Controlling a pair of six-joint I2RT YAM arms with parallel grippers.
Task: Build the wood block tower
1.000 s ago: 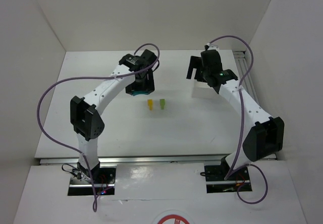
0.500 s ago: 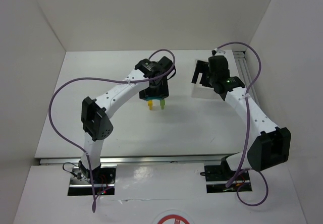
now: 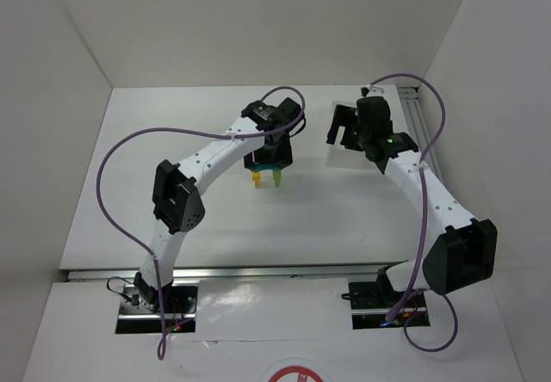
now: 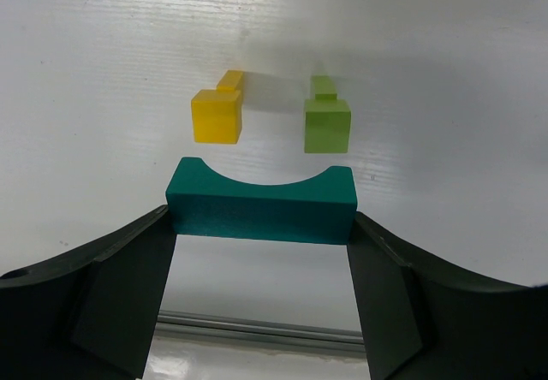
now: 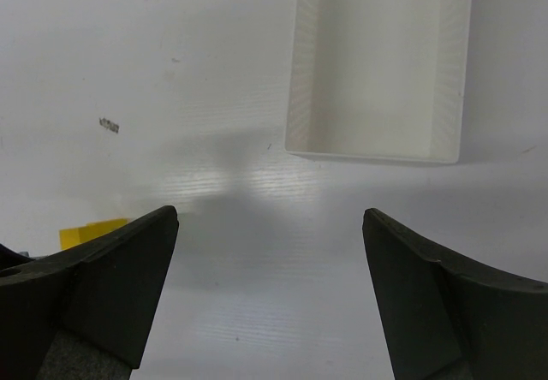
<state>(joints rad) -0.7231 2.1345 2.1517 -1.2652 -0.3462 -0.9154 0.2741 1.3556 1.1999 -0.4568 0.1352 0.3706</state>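
- Teal-painted wood first: the teal arch-shaped wooden bridge piece is clamped end to end in the left gripper, one dark finger pressed on each short end.
- It hangs curve-down over the small yellow wooden post and the small lime-green wooden post. It is not seated on them, and in the wrist view both tops show beyond its edge.
- The two posts stand upright and apart near the middle of the white table, yellow at 9 o'clock of green.
- From the posts, open tabletop runs toward 9 o'clock up to the white side wall, and toward 6 o'clock to the metal rail along the near edge.
- At 3 o'clock the gap is tighter: the right gripper hovers there, jaws spread wide and holding nothing.
- At about 2 o'clock from the posts lies the white rectangular tray, partly under the right arm when seen from above. Inside it I see only its own floor and walls.
- A sliver of the yellow post shows at 9 o'clock in the right wrist view.
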